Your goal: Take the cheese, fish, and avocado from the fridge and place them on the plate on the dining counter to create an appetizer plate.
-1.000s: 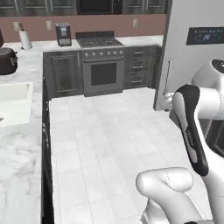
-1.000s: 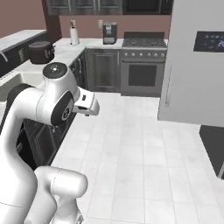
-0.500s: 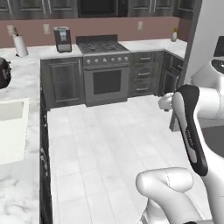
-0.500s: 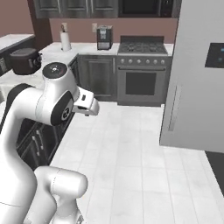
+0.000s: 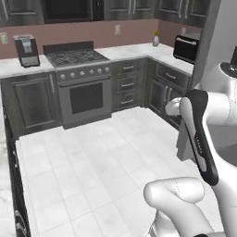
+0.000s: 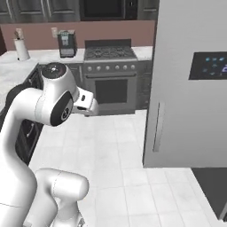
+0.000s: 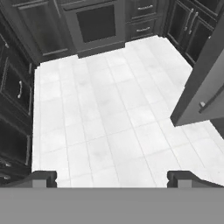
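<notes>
The fridge [image 6: 190,111] is a tall grey unit with a dark display panel, and its door is open. It stands on the right in the right base view. Its grey side [image 5: 207,46] rises behind my arm in the left base view, and its lower corner with a handle [image 7: 205,87] shows at the right of the hand view. The cheese, fish and avocado are hidden behind the open door. The plate and the dining counter are out of view. My gripper [image 7: 113,179] is open with nothing between its fingertips [image 7: 43,178], and it hangs high over the white tiled floor.
A dark stove [image 5: 78,78] [image 6: 111,71] stands straight ahead among dark cabinets. On the marble worktops are a coffee machine [image 5: 27,51], a black toaster [image 5: 186,48] and a paper towel roll [image 6: 21,48]. White floor tiles [image 7: 109,109] lie between me and the fridge.
The whole picture has shifted: the base has driven and turned, so the sink has left the view and the fridge looms larger and nearer. The gripper stays open.
</notes>
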Controlling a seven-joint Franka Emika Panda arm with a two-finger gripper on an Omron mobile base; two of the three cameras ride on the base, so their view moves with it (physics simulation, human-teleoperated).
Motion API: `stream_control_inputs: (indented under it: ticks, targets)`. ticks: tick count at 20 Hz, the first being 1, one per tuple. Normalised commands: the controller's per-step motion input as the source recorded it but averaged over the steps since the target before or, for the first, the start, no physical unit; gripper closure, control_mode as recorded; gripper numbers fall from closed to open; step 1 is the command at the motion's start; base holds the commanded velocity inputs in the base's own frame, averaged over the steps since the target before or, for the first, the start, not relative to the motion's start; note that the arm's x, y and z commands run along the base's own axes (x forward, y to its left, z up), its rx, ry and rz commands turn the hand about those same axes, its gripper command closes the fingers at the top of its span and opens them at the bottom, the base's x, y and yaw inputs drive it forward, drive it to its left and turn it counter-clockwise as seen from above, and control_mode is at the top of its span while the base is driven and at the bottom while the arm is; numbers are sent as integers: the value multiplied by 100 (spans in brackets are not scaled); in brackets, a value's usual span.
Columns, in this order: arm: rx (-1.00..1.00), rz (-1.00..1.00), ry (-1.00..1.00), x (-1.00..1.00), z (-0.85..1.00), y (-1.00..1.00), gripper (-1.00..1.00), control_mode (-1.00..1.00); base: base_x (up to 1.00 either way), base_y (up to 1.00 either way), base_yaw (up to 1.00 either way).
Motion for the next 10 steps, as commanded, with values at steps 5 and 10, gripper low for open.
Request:
stream_control_inputs:
  ticks: [5, 10]
  targets:
    - [0, 0, 0, 0, 0, 0, -100, 100, 96, 6, -43]
    - [0, 0, 0, 0, 0, 0, -100, 100, 98, 19, -42]
